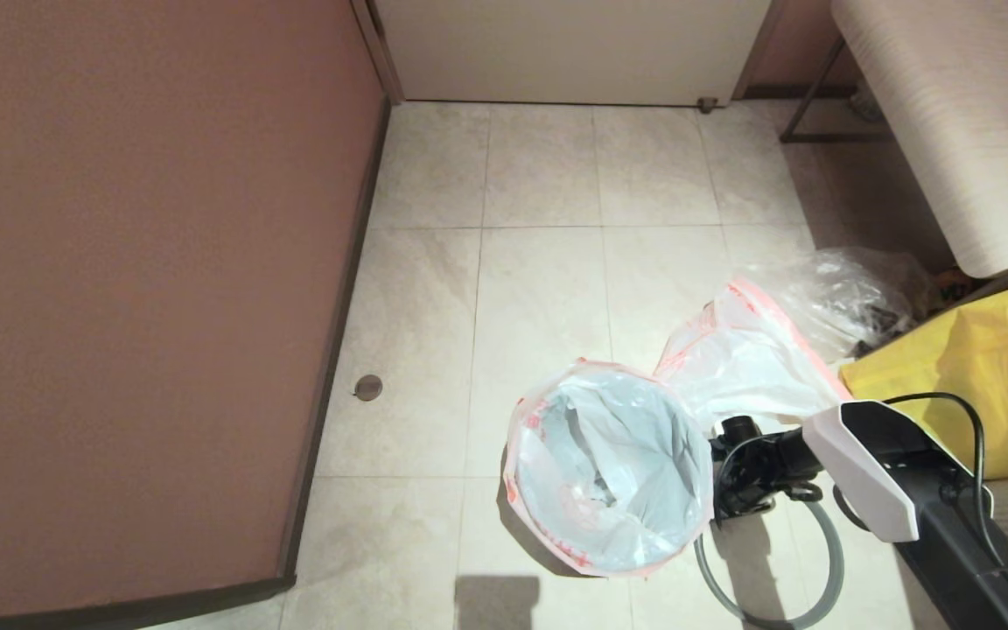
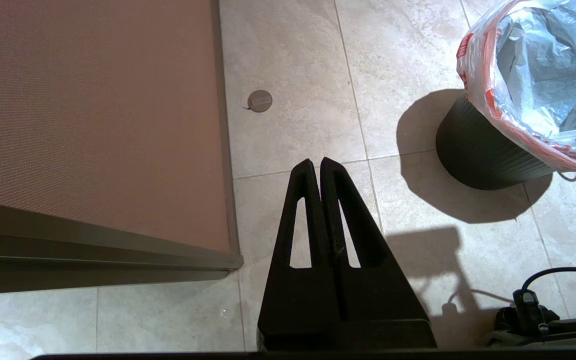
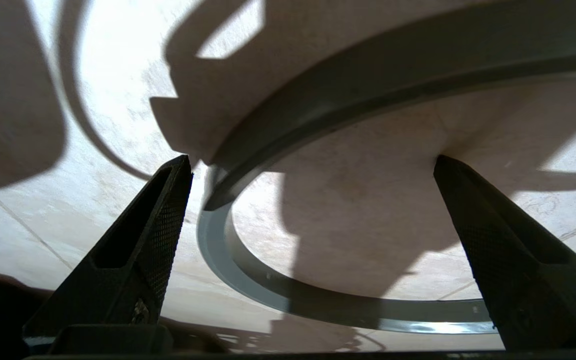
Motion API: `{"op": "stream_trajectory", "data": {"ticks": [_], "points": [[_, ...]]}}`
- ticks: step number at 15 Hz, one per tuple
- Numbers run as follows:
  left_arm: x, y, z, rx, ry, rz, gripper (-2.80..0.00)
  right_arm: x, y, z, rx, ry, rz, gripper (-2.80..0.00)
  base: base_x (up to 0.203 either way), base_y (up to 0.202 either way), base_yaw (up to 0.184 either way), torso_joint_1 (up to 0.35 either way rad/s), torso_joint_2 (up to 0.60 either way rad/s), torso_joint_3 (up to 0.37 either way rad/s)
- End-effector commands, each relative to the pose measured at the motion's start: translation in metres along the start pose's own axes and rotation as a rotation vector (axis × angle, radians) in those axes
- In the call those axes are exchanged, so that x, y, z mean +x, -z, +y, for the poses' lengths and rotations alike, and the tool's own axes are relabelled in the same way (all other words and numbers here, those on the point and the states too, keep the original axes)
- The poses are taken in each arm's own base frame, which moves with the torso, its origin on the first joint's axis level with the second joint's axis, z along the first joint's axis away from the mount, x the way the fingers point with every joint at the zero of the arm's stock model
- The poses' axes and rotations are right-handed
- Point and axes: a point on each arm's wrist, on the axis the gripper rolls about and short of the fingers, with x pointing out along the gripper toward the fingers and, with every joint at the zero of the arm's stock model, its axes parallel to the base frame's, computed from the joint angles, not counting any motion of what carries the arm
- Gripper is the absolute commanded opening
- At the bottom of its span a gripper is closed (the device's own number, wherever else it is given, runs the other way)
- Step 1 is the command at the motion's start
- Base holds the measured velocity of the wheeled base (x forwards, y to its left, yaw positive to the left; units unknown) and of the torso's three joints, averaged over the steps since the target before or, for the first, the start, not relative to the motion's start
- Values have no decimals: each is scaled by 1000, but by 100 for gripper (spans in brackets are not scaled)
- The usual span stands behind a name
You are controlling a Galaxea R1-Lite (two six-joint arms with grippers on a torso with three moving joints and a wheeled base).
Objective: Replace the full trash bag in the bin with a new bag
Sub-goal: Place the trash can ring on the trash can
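The black ribbed bin point(image 2: 478, 155) stands on the tiled floor, lined by a translucent white bag point(image 1: 609, 455) whose orange-red hem is folded over the rim. A second bag of that kind point(image 1: 740, 350) lies puffed on the floor behind it; I cannot tell which one is the full trash bag. The grey ring rim point(image 1: 838, 560) lies flat on the floor right of the bin. My right gripper point(image 1: 753, 477) hangs open low over the ring point(image 3: 318, 307), with nothing between its fingers point(image 3: 168, 210). Left of the bin, my left gripper point(image 2: 316, 161) is shut and empty above the floor.
A brown wall panel point(image 1: 145, 289) bounds the left side, with a round floor cap point(image 1: 368, 387) beside it. A clear bag point(image 1: 845, 293) and a yellow tote point(image 1: 968, 376) crowd the right, under a light wooden table point(image 1: 933, 114). A white door point(image 1: 574, 44) closes the back.
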Motion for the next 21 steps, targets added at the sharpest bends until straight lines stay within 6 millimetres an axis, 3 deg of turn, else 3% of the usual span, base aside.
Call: {"op": "stream_trajectory", "data": {"ticks": [1,3,4,11,13,15,18,21], "points": [[0,0,0,1,0,1,-280,10,8,1,-25,-4,19,0,0,0,0,0,0,0],[0,0,0,1,0,1,-280,14,10,7,-77,-6,25,0,0,0,0,0,0,0],[0,0,0,1,0,1,-280,15,12,8,-94,-1,34,-280,0,0,0,0,0,0],[0,0,0,1,0,1,-280,26,23,7,-180,62,83,-280,0,0,0,0,0,0],[0,0,0,1,0,1,-280,21,20,4,-168,96,83,-280,0,0,0,0,0,0],[0,0,0,1,0,1,-280,2,9,9,-114,117,66,-280,0,0,0,0,0,0],[0,0,0,1,0,1,-280,-68,-6,17,-15,133,25,-280,0,0,0,0,0,0],[0,0,0,1,0,1,-280,-171,-13,26,84,130,-128,-280,0,0,0,0,0,0]]}}
